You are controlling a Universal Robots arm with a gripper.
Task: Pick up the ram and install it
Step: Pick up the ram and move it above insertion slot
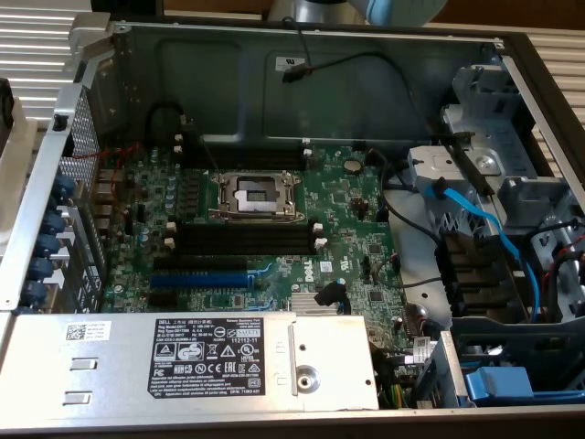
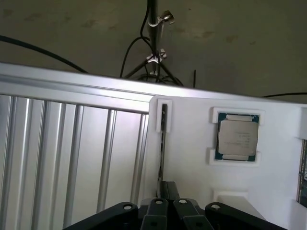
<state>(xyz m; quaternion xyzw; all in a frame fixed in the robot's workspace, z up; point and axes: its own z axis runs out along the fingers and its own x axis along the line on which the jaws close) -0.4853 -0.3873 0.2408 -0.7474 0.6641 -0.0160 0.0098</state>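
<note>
Two cameras split the scene between them. The exterior view looks down into the open computer case [image 1: 302, 64]. A green motherboard [image 1: 366, 247] lies flat inside, with the processor socket [image 1: 254, 194] near the middle of the frame. The long black memory slots [image 1: 242, 240] with white end clips run just below the socket. A blue expansion slot [image 1: 199, 279] sits lower again, toward the exterior view's left. A labelled grey power supply [image 1: 183, 361] takes the lower left, and light blue cables [image 1: 475, 229] run down the exterior view's right. A bit of the arm [image 1: 393, 9] shows at the top edge (beyond the case's far wall).

The wrist view supplies the working end. Here the gripper [image 2: 168, 187] hangs over a white tray [image 2: 192, 143] that lies beside a ribbed metal surface [image 2: 72, 153]. The ram [image 2: 162, 143] stands on its long edge in a narrow slot of that tray, its far end inside a small white bracket [image 2: 163, 117]. It is seen edge-on, as a thin dark strip (its chips and label cannot be made out from this angle). Its near end runs straight in between the black fingertips, which are clenched together and appear to grasp it. A processor chip [image 2: 238, 136] rests in its own nest in the tray, well apart from the ram. Behind the tray a metal stand [image 2: 152, 43] rises with dark cables around it.
</note>
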